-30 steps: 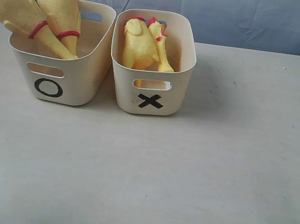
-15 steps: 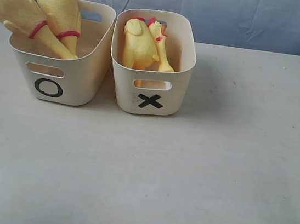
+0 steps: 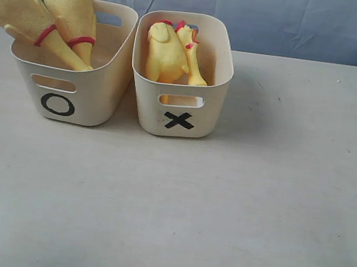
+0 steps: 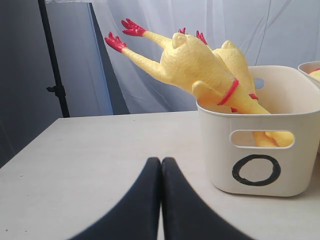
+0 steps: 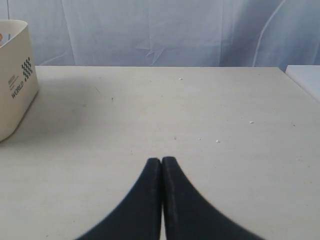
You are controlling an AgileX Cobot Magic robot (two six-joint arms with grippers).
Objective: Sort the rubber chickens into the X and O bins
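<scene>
**Chickens all binned, sorting looks finished**

Two tubs stand side by side at the far left of the table (image 3: pixel 255 203). The O bin (image 3: pixel 94 96) is on the left and the X bin (image 3: pixel 211 111) on the right.

Count: two chickens (image 3: pixel 14 6) (image 3: pixel 70 4) lean out of the O bin, feet up. What looks like two more (image 3: pixel 163 52) (image 3: pixel 192 53) sit low in the X bin. I see none loose on the table.

The left gripper (image 4: pixel 161 161) is held well back from the O bin with its jaws pressed together and holding nothing. The right gripper (image 5: pixel 161 160) is the same, held back and facing the bare table right of the X bin.

To my eye nothing remains to pick, so the next move calls only for keeping clear.
</scene>
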